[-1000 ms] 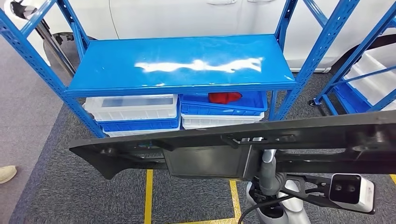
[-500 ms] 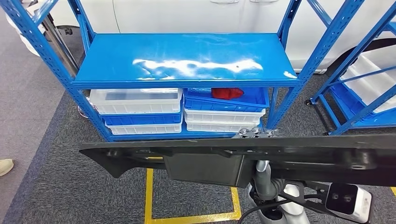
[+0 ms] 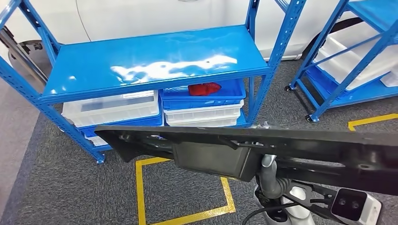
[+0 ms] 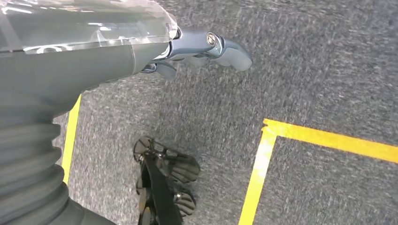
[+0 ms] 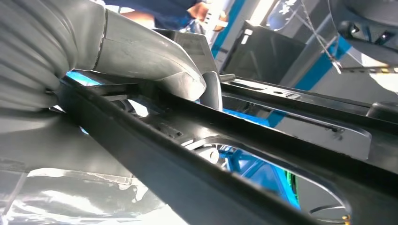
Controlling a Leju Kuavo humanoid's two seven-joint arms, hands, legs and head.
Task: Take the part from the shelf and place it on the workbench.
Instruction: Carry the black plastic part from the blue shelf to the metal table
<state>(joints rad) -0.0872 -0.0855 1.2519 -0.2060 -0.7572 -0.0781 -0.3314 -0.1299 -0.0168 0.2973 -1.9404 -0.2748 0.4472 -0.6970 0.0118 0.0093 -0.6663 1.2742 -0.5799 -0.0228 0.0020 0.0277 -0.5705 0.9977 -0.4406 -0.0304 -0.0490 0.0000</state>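
Note:
The part [image 3: 300, 145] is a long black plastic panel with a boxy middle section, held level across the lower half of the head view, in front of the blue shelf [image 3: 150, 61]. My right hand [image 3: 268, 173] grips it from below near its middle, with fingertips showing over its top edge. In the right wrist view the thumb [image 5: 178, 75] presses on the black part [image 5: 211, 159]. My left hand [image 4: 206, 47] hangs beside me over grey carpet, fingers stretched out and holding nothing.
The shelf's top board is bare; under it are stacked white and blue bins, one holding a red item [image 3: 204, 88]. A second blue rack [image 3: 356, 56] stands at the right, a white car [image 3: 164, 14] behind. Yellow tape lines [image 3: 139, 192] mark the carpet.
The whole view has swung: the shelf now sits further left and tilted, and more of the right rack shows. The part stays in my right hand.

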